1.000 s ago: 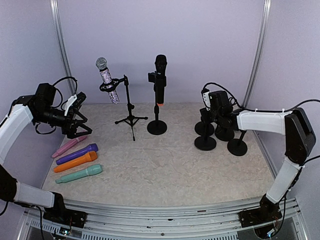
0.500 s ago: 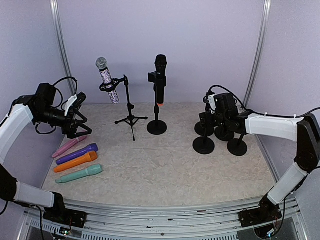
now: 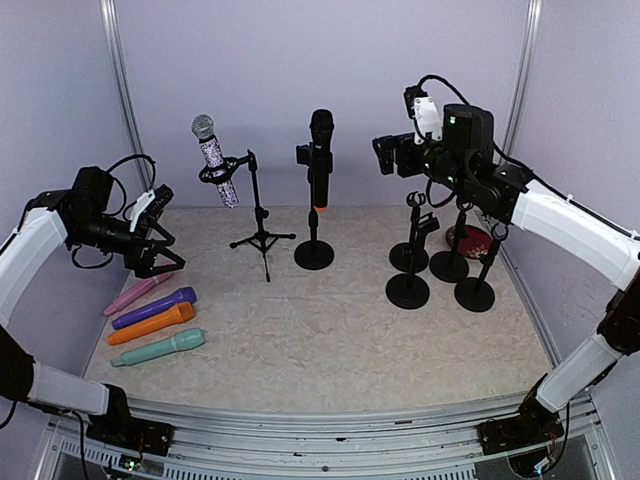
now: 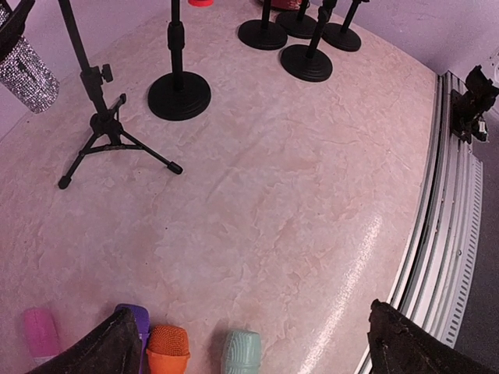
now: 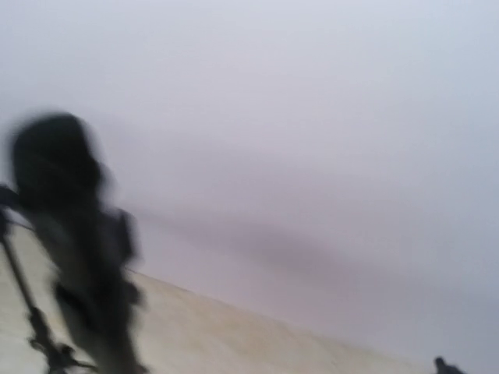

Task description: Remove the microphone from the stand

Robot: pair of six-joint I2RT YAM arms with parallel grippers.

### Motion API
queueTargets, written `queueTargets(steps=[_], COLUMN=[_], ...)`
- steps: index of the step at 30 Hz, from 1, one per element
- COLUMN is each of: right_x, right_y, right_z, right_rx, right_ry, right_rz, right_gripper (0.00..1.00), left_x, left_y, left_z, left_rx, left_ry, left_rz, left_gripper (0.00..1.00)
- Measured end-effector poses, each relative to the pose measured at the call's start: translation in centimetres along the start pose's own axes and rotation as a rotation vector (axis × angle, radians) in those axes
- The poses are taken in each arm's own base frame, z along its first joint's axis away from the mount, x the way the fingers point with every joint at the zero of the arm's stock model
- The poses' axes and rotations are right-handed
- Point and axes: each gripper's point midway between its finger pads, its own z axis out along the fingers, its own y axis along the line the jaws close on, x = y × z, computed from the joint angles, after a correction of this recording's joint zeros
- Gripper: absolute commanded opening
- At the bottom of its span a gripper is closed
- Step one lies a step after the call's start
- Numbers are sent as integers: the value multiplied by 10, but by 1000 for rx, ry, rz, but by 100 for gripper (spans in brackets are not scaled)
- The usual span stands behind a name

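- Right arm has climbed away from the empty stands (image 3: 408, 288) at the right of the top view; its right gripper (image 3: 392, 155) now hangs high in the upper right, level with the head of the black microphone (image 3: 321, 150) and well apart from it
- That gripper stands wide open; its own wrist view is smeared, with a dark blurred shape at the left edge; I see nothing in its grasp
- My left arm sits where it was, at the left edge of the top view, with the left gripper (image 3: 158, 248) above the far end of the row of loose microphones
- From the left wrist view its fingertips (image 4: 105, 354) sit in the two bottom corners, spread wide, with the ends of the purple, orange and teal microphones showing between them
- The black microphone is upright in the clip of the round-base stand (image 3: 314, 255), upper centre of the top view
- Left of it the glitter microphone (image 3: 215, 160) leans, head up and to the left, in the ring of the tripod stand (image 3: 262, 225)
- Lying side by side at the lower left: pink microphone (image 3: 138, 292), purple microphone (image 3: 153, 308), orange microphone (image 3: 150, 324), teal microphone (image 3: 158, 348)
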Motion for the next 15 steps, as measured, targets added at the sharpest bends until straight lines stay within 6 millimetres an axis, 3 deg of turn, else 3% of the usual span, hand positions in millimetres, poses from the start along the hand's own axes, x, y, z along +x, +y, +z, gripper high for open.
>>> queueTargets(steps=[3,9,15], right_x=[-12,22,40], right_y=[30,77,98], right_z=[26,83,118], right_rx=[-85,-227,-280], right_ry=[-23,39,61], right_rz=[-29,-83,-99], right_gripper=[100,100,93], left_x=[1,-4,-6], left_y=[2,9,10], left_z=[0,-7,-10], left_rx=[-13,-83,-107], left_ry=[6,0,-7], left_rz=[-12,-19,-27], left_gripper=[99,99,99])
